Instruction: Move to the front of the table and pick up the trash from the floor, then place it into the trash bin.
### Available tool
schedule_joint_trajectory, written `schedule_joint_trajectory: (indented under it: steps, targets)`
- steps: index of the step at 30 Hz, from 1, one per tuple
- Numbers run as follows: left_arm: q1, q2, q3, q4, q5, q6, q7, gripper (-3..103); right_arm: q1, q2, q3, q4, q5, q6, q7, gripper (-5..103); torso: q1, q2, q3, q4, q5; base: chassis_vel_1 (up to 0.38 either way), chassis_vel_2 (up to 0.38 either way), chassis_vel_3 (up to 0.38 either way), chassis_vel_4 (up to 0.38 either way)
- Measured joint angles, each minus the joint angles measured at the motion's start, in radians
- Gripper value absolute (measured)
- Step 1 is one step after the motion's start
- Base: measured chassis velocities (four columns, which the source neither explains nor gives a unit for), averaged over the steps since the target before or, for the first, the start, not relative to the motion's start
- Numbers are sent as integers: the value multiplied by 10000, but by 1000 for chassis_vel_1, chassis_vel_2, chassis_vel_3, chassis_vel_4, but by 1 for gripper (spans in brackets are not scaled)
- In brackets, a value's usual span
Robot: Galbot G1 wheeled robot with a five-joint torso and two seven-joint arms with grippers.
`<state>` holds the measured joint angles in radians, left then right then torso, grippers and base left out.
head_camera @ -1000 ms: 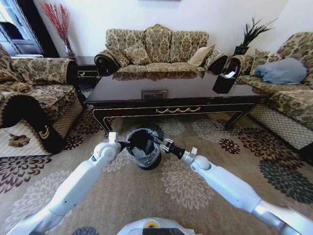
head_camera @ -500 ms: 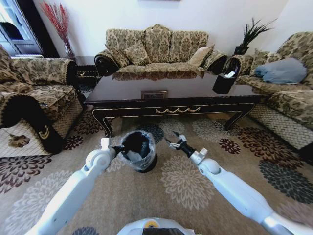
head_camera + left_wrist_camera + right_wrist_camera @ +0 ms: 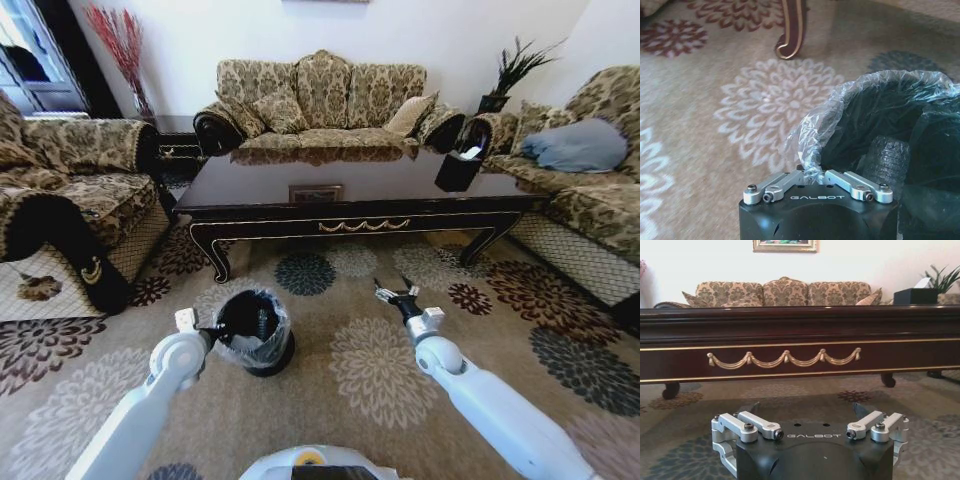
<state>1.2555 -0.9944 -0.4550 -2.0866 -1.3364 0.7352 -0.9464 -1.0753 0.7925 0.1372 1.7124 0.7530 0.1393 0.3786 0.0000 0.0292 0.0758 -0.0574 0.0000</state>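
Note:
The black trash bin (image 3: 255, 335), lined with a clear plastic bag, stands on the patterned floor (image 3: 330, 300) in front of the dark table (image 3: 350, 205). My left gripper (image 3: 217, 327) is at the bin's left rim. In the left wrist view the left gripper (image 3: 812, 172) is shut on the bag-covered rim of the bin (image 3: 880, 115). My right gripper (image 3: 395, 290) hovers open over the carpet to the right of the bin, holding nothing. The right wrist view shows the right gripper (image 3: 807, 407) facing the table's gold-trimmed apron (image 3: 785, 357). The trash is in the bin.
Sofas ring the table: one behind it (image 3: 320, 100), one on the left (image 3: 70, 190), one on the right (image 3: 590, 170). A black tissue box (image 3: 458, 168) sits on the table's right end. Open carpet lies between the table and me.
The bin has shifted left and toward me with my left gripper on its rim. My right gripper has left the bin and swung out to the right, open.

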Motion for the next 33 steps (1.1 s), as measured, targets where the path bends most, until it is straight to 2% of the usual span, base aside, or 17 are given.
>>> schedule_joint_trajectory:
  steps: [8, 11, 15, 25, 33]
  targets:
    - [761, -99, -434, 21, 48, -116, -215, 2, -661, -12, 576, 239, -239, 6, -28, 100, 0, 0, 1, 1, -1, 0, 0, 0, 0]
    - [935, -341, -517, 271, 37, -527, -61, 2, -940, 2, 819, 283, -437, 38, -77, 100, 0, 0, 1, 0, -2, 0, 0, 0, 0]
    - [992, -476, -612, 541, 144, -769, 13, 2, -1108, -51, 1019, 312, -465, 59, -106, 100, 0, 0, 1, -3, 0, 0, 0, 0, 0]
    - [1089, -561, -667, 662, 368, -894, -23, 2, -1196, -87, 1180, 279, -466, 78, -122, 100, 0, 0, 1, 0, 0, 0, 0, 0, 0]
    - [1272, -683, -675, 780, 177, -982, -507, 2, -1185, -106, 1172, 275, -481, 79, -135, 100, -1, 0, 0, -2, 6, 0, 0, 0, 0]
